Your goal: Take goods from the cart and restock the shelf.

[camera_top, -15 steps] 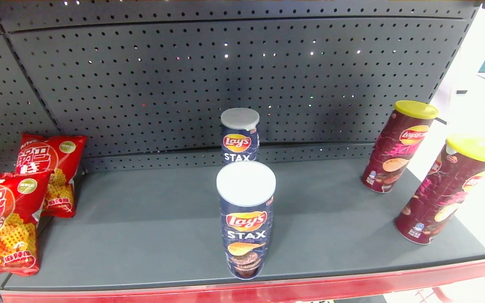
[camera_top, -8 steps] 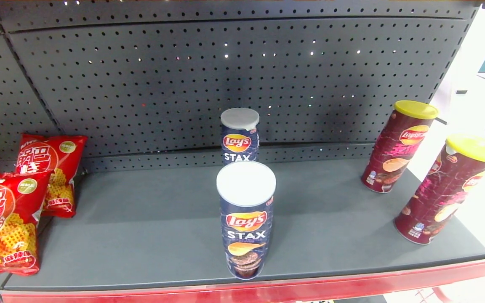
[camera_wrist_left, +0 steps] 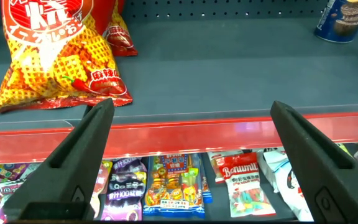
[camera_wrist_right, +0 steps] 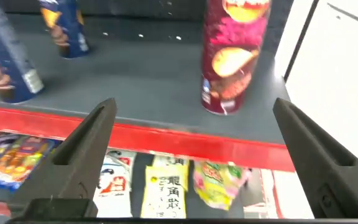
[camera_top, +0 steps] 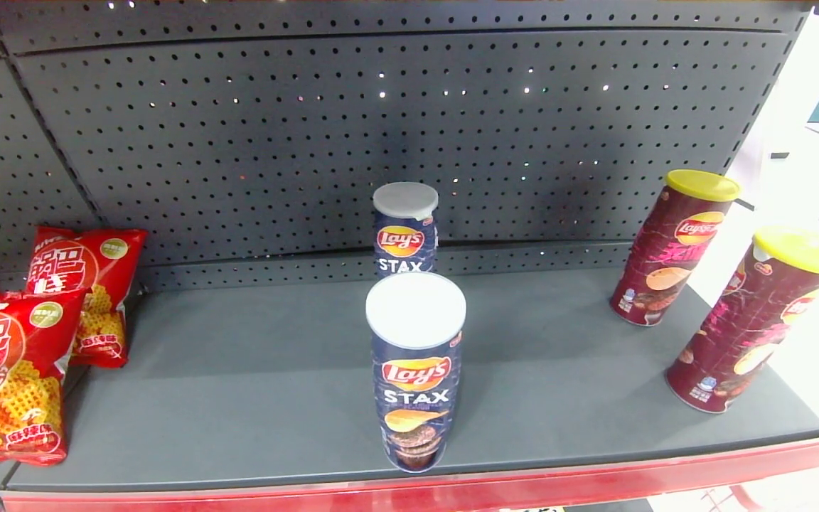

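On the grey shelf two blue chip cans stand upright in the middle, one at the front and one at the back. Two maroon cans with yellow lids stand at the right, the nearer by the front edge and the other farther back. Red snack bags lie at the left. My left gripper is open and holds nothing, just in front of the shelf's red edge below a snack bag. My right gripper is open and holds nothing, before the red edge near a maroon can.
A perforated back panel closes the shelf behind. Below the red edge a lower shelf holds packets of sweets and snacks. Bare shelf lies between the bags and the blue cans and between the blue and maroon cans.
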Motion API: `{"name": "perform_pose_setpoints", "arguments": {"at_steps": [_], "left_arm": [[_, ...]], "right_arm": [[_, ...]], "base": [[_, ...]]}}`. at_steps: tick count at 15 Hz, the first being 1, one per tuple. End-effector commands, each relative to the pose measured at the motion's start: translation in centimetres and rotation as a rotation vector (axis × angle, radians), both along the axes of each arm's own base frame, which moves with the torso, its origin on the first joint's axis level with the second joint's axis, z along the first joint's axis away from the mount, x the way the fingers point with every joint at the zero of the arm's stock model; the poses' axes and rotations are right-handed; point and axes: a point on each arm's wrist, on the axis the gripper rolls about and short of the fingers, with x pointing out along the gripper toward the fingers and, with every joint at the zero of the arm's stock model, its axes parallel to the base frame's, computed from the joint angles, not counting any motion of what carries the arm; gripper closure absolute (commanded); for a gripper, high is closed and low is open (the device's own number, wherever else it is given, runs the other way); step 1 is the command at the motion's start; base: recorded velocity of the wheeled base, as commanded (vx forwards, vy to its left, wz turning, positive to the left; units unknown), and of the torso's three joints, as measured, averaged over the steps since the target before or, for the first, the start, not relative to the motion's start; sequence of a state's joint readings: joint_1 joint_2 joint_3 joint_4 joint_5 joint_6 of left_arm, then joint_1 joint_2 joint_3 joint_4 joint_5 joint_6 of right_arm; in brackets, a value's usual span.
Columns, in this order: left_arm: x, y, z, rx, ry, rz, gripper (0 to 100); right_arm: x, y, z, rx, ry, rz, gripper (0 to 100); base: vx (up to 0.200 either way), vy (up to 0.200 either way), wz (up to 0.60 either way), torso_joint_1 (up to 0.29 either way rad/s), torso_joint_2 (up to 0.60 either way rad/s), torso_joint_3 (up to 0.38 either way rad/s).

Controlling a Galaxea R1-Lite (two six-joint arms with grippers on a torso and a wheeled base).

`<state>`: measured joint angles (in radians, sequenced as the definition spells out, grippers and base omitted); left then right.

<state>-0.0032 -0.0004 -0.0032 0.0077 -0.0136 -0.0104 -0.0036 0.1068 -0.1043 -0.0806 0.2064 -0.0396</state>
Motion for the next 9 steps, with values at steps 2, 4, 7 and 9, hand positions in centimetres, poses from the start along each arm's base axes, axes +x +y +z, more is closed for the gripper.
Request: {"name": "perform_pose_setpoints", "arguments": {"at_steps": [2,4,7,9], "left_arm": [[0.0,0.0,0.0,0.0,0.001,0.0,0],[0.0,0.0,0.0,0.0,0.001,0.0,0],[0.0,0.0,0.0,0.0,0.001,0.0,0],[0.0,0.0,0.0,0.0,0.001,0.0,0]], "right_arm": [[-0.1,-0.1,-1.3,0.002,0.006,-0.037,0],[0.0,-0.2,-1.7,0.007,0.031,-0.086,0],[0.1,-0.2,-2.6,0.009,0.054,-0.121,0],[0.2,-0.2,-3.0,0.011,0.059,-0.14,0]], "base": [[0.0,0.0,0.0,0.0,0.0,0.0],[0.0,0.0,0.0,0.0,0.0,0.0],[0.0,0.0,0.0,0.0,0.0,0.0],[0.0,0.0,0.0,0.0,0.0,0.0]]}}
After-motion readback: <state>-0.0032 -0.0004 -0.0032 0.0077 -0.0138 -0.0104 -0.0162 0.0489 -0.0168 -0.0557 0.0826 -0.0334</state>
